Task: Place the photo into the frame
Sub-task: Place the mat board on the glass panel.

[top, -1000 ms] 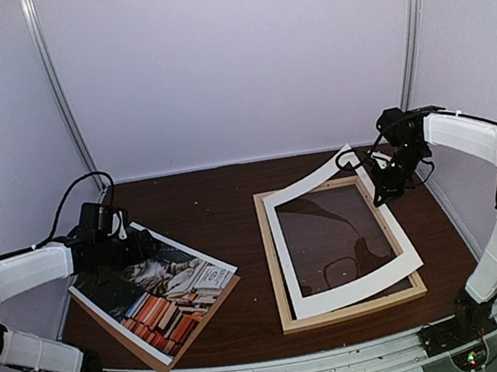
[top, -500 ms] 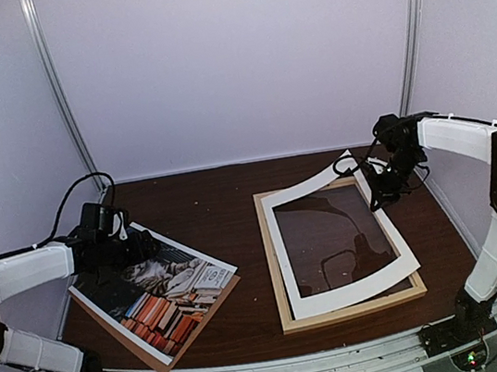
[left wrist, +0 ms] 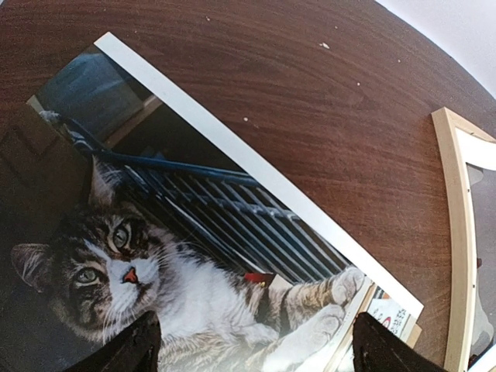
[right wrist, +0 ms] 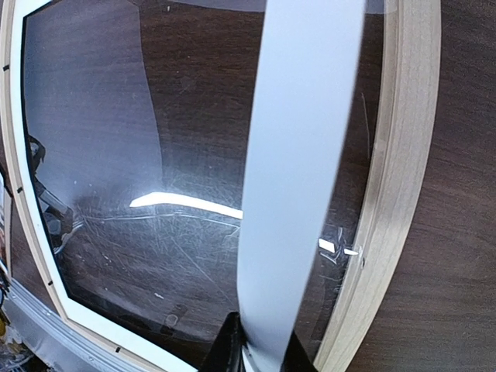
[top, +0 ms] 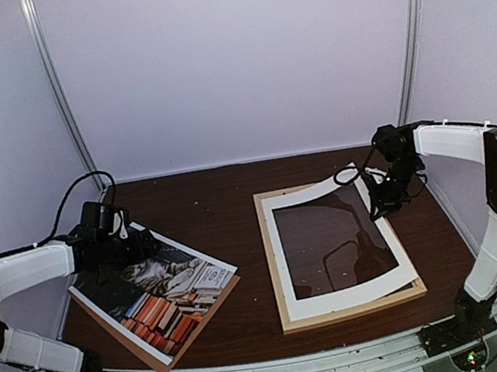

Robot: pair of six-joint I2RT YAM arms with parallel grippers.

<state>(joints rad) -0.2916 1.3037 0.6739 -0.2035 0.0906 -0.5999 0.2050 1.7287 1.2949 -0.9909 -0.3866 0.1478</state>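
**Right pincer [right wrist: 260, 353] letting go of white mat [right wrist: 302, 155], photo [left wrist: 155, 256] waiting**

Mat's far right corner rides lifted above the frame [top: 343, 314], which lies toward the table's [top: 213, 201] near right corner. Left pincer [left wrist: 256, 345] hangs wide apart over the photo, flat on a brown board [top: 204, 328] by the left edge. Danger, I'd say: dropped askew, the mat lands across a wooden rail and the photo won't seat; thin paper may crease in pickup

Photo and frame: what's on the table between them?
Only bare tabletop lies between the photo and the frame; the top external view shows it.
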